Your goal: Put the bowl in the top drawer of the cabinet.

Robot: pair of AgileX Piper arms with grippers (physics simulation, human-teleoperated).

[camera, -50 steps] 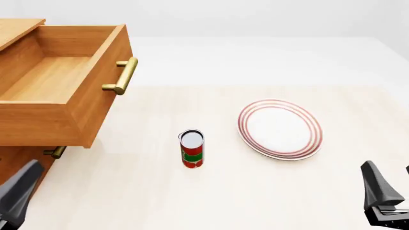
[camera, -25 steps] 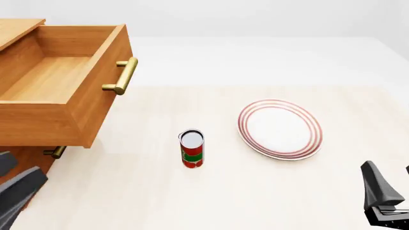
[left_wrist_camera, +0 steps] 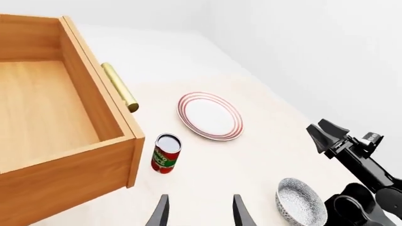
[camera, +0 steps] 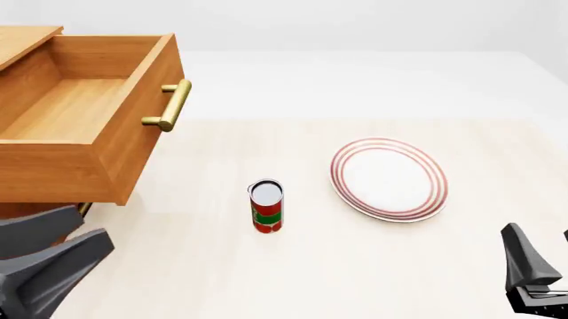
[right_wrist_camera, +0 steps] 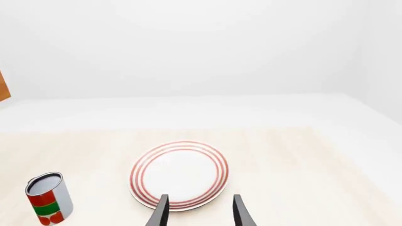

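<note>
The speckled bowl (left_wrist_camera: 300,207) shows only in the left wrist view, standing upright on the table beside the right arm's base; it is outside the front view. The top drawer (camera: 106,143) of the cabinet (camera: 25,41) is pulled out, empty, its brass handle (camera: 169,106) facing the table. My left gripper (camera: 89,227) hangs open at the near left, below the drawer's front corner, holding nothing. At the near right my right gripper (camera: 543,242) is open and empty; its fingers (right_wrist_camera: 161,211) point toward the plate.
A red and green can (camera: 266,207) stands mid-table. A white plate with red rings (camera: 389,178) lies to its right. The lower drawer's small brass handle (camera: 80,210) peeks out just behind the left gripper.
The left gripper has risen and moved right from the lower left corner, now showing both fingers. The right gripper, can and plate have not moved.
</note>
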